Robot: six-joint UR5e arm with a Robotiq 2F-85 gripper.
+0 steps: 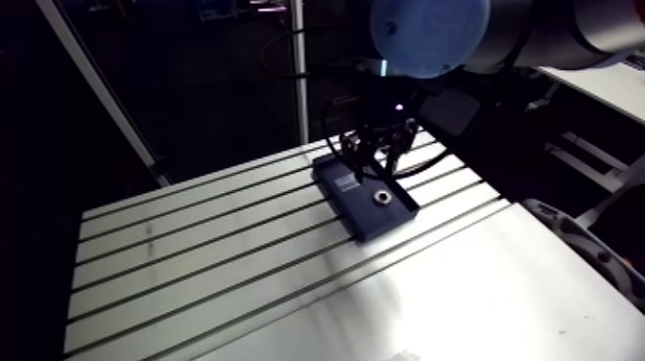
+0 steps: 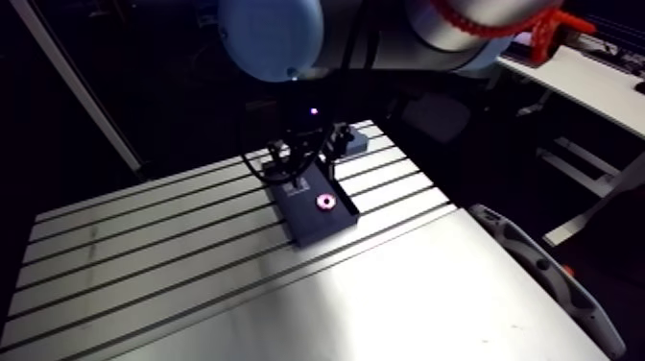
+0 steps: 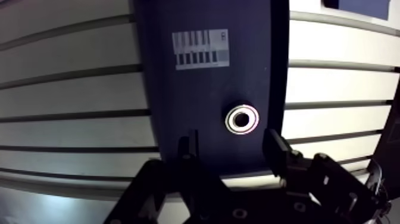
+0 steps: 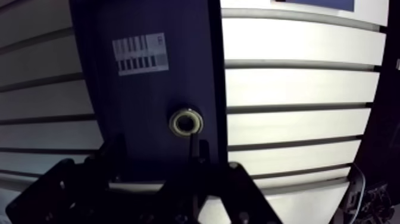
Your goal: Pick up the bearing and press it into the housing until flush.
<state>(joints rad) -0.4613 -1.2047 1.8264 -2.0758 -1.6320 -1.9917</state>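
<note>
- From where I stand, a dark navy rectangular tray with raised walls lies flat on the slotted aluminium table [image 1: 192,278]. It sits across the slots, with a white label printed with black bars [image 3: 200,49] on its upper face.
- The small silvery ring-shaped bearing [image 3: 241,119] is not in the tool at all. It lies loose on the floor of the tray, near the tray's long edge and away from the label.
- The black two-fingered gripper [image 3: 233,140] hangs just over the tray. Its fingers are spread apart with nothing between them, so it is open and empty. In the wrist view the bearing lies just ahead of the fingertips, nearer one finger than the other.
- A small blue block [image 3: 357,5] lies on the table beyond the tray's far end, clear of the work.
- My reading is that the bearing is not yet picked up and grasping it is the step in hand.
- The next move is to lower the open fingers around the bearing and grasp it from the tray.
</note>
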